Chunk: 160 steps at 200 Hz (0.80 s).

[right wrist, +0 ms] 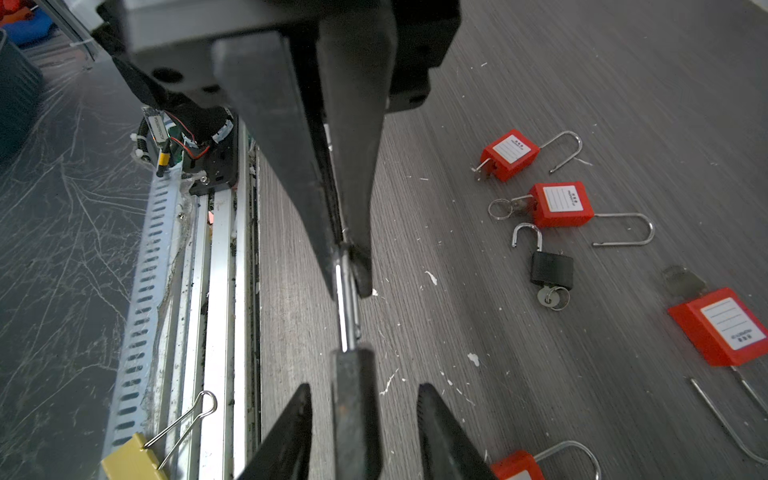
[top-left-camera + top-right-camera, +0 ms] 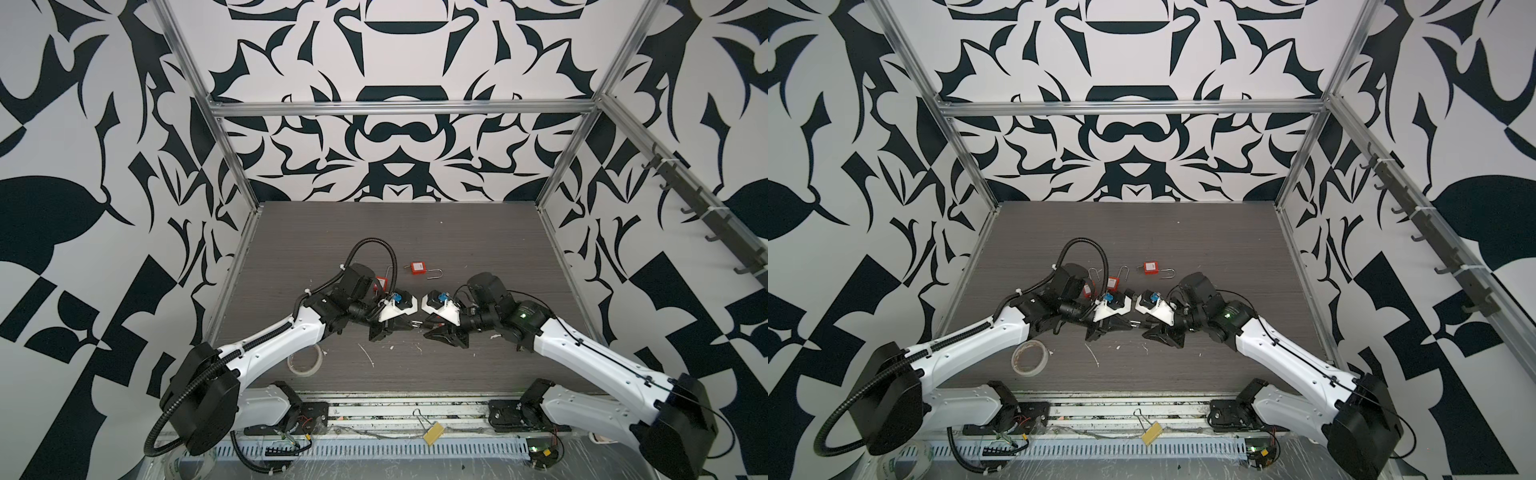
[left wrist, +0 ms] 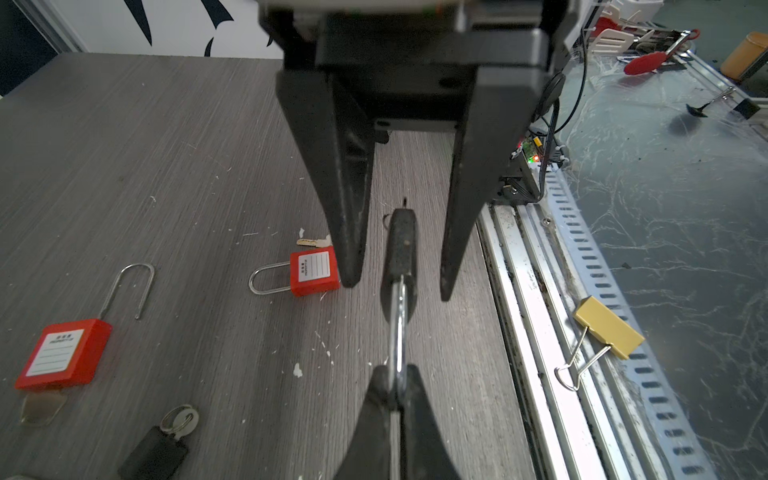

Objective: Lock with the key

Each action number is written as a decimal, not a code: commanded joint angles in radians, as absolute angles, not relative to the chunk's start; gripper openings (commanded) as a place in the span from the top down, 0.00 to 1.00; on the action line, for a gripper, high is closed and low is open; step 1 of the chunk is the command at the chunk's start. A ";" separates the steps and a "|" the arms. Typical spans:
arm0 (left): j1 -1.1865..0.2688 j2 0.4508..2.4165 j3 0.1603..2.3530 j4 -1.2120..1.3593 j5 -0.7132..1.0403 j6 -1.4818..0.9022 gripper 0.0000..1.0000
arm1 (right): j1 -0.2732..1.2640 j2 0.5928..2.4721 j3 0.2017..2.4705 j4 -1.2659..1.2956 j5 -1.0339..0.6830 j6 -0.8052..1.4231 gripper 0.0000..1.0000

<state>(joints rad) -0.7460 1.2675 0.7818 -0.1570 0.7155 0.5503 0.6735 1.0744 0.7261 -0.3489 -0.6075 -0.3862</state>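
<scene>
**Two robot arms meet over a small black padlock**

Top views: In both top views, two white-and-black arms reach in from the near corners. Their elbows bend outward and their wrists hang low over the grey counter [image 2: 457, 232]. The left end effector [image 2: 409, 325] and the right end effector [image 2: 426, 329] point at each other near the counter's middle, tips almost touching. What sits between them is too small to make out here. A red padlock [image 2: 417, 268] lies open farther back.

Left wrist view: The left end effector is clenched on the steel shackle [image 3: 398, 328] of a black padlock [image 3: 401, 245]. The right end effector is released, with one finger on each side of the lock's body and a gap on both sides.

Right wrist view: The same black padlock sits untouched between the right fingers [image 1: 291, 432]. No key shows in it. A second black padlock [image 1: 552, 266] lies on the counter with a key [image 1: 547, 297] in its base.

Handling: The held lock looks small, rigid and dense. Its polished shackle may slip or swivel, so the flat sides of the body seem the surer place to grip.
</scene>
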 commanded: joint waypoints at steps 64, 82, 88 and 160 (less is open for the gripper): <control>-0.742 1.267 0.821 -0.176 0.759 0.571 1.00 | 0.670 1.061 0.752 -0.326 -0.645 -0.378 0.74; -0.742 1.303 0.827 -0.179 0.759 0.572 1.00 | 0.670 1.047 0.754 -0.345 -0.638 -0.379 0.77; -0.742 1.307 0.829 -0.179 0.759 0.572 1.00 | 0.670 1.045 0.756 -0.349 -0.638 -0.380 0.78; -0.742 1.324 0.854 -0.207 0.764 0.590 1.00 | 0.670 1.062 0.761 -0.365 -0.659 -0.372 0.91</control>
<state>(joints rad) -0.7460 1.3243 0.8227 -0.1886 0.7311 0.5732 0.6693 1.0668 0.7265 -0.3538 -0.6353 -0.3752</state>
